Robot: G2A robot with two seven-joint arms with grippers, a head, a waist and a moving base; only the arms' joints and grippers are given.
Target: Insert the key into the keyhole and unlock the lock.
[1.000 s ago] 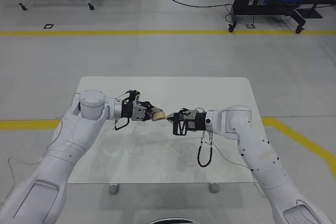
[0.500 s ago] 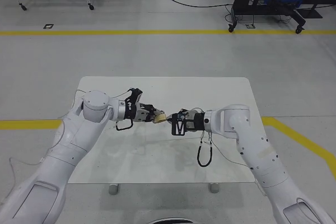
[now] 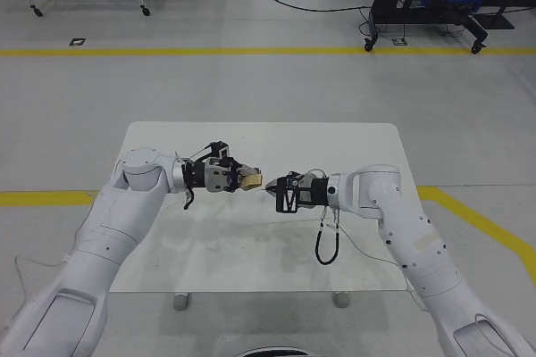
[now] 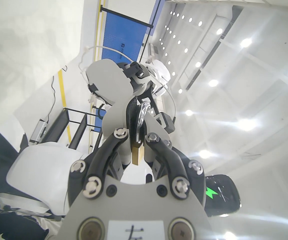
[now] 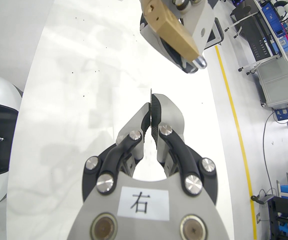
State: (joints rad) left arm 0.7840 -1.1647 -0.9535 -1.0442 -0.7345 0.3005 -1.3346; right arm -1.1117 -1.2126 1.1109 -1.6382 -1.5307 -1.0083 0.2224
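A brass padlock (image 3: 250,181) hangs above the middle of the white table (image 3: 339,143), with my left gripper (image 3: 242,180) shut on it. In the right wrist view the padlock (image 5: 171,33) shows its keyhole face (image 5: 150,8) and the end of its silver shackle (image 5: 199,62). My right gripper (image 5: 151,106) is shut on the thin key (image 5: 150,95), seen edge-on, its tip pointing toward the lock with a short gap between them. In the top view the right gripper (image 3: 273,186) faces the left one. The left wrist view shows the padlock (image 4: 137,154) between the fingers (image 4: 156,126).
Both grippers hover over the bare tabletop (image 5: 84,51). A black cable loop (image 3: 326,245) hangs from the right forearm. A yellow floor line (image 3: 482,223) runs past the table's right side.
The left arm has re-angled, and the padlock has shifted slightly up and back from the key. The right gripper has hardly moved.
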